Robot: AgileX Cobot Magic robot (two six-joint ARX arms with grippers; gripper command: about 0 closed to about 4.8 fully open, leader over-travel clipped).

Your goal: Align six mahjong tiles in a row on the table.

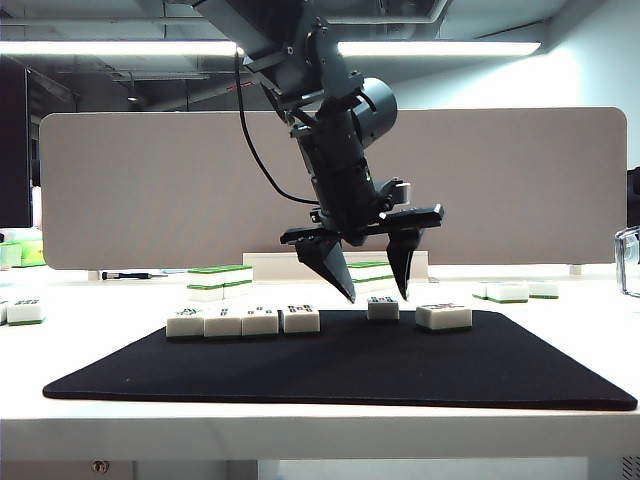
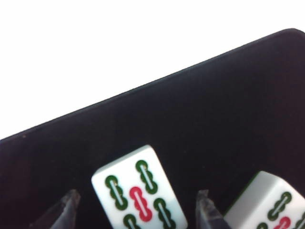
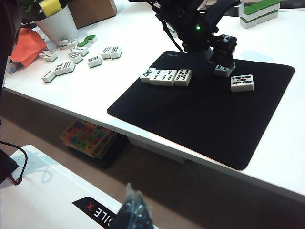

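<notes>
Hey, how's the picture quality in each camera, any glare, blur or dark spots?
Exterior view: ceiling strip lights glare, the left gripper looks dark against the pale partition, the mat is sharp. Left wrist view: the table is blown out white; the near tile and fingertips are soft. Right wrist view: evenly lit and wide-angled; the right gripper is dim and blurred.

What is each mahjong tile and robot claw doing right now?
Row of four tiles: flat, face up, side by side on the black mat.
Fifth tile: flat, apart, below the left gripper.
Sixth tile: flat, apart.
Left gripper: open, empty, above the fifth tile.
Right gripper: away from the mat, closed.
</notes>
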